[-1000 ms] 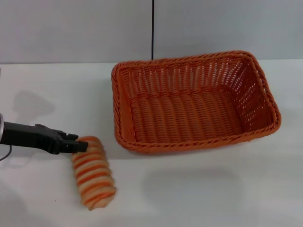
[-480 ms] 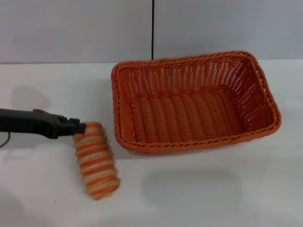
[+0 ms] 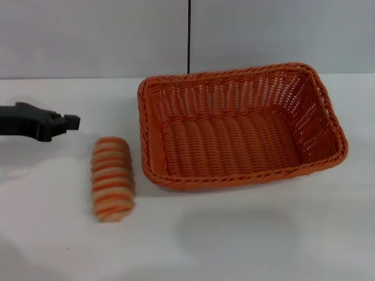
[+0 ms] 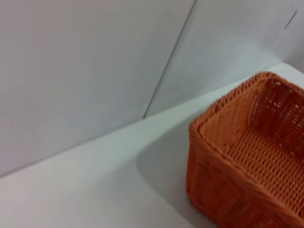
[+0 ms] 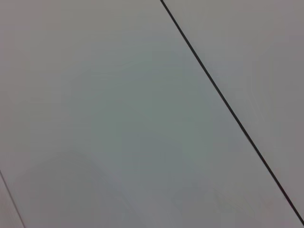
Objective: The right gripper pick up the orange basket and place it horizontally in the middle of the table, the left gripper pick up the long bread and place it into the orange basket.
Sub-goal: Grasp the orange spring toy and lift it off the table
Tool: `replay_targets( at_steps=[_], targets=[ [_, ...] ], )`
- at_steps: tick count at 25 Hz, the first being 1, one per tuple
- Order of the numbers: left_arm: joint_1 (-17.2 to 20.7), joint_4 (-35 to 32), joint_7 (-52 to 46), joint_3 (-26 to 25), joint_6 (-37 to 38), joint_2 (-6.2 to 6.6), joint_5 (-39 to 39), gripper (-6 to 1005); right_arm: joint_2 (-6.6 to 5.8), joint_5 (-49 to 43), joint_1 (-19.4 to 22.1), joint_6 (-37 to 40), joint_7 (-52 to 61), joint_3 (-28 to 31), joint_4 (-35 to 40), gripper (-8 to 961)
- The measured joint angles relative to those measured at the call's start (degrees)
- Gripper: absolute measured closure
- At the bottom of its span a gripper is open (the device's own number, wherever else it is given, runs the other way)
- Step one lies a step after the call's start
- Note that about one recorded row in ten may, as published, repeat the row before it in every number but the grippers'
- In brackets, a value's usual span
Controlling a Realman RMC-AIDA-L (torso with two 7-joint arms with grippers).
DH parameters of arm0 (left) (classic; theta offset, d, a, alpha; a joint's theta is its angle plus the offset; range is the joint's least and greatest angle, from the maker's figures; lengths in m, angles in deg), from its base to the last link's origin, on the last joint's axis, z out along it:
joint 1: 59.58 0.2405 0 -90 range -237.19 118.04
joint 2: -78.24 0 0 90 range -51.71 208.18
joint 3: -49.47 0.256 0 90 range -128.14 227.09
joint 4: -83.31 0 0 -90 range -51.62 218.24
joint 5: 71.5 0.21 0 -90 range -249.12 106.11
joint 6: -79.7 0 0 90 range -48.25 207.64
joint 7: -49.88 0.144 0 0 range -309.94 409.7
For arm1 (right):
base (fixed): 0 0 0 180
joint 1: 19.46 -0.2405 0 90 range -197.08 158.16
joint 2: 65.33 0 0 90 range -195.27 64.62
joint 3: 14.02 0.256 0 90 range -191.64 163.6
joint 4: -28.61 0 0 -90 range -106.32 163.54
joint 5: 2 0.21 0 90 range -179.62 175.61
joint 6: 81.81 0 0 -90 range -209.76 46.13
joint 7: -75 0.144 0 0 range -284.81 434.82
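Two task items, no brand, label or writing on either: the basket (image 3: 240, 126) sits on the table (image 3: 246, 234) right of centre, long side across, stiff open wicker that looks light, so you'd take it by the braided rim. Bread (image 3: 112, 178) lies just left of it, not touching, likely soft and crushable; grip it mid-length across the log. Left gripper (image 3: 69, 122) hangs up-left of the bread, holding nothing, finger spread unreadable; right gripper unseen.
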Motion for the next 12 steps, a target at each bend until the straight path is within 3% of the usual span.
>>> replay_targets(
  at_steps=[6, 12],
  targets=[
    [-0.1, 0.8, 0.2, -0.1, 0.8, 0.7, -1.7, 997, 0.0, 0.1, 0.0, 0.2, 0.2, 0.1, 0.0, 319],
    [-0.9, 4.7, 1.2, 0.3, 0.5, 0.8, -1.7, 983, -0.04, 0.1, -0.5, 0.2, 0.0, 0.1, -0.8, 319]
  ],
)
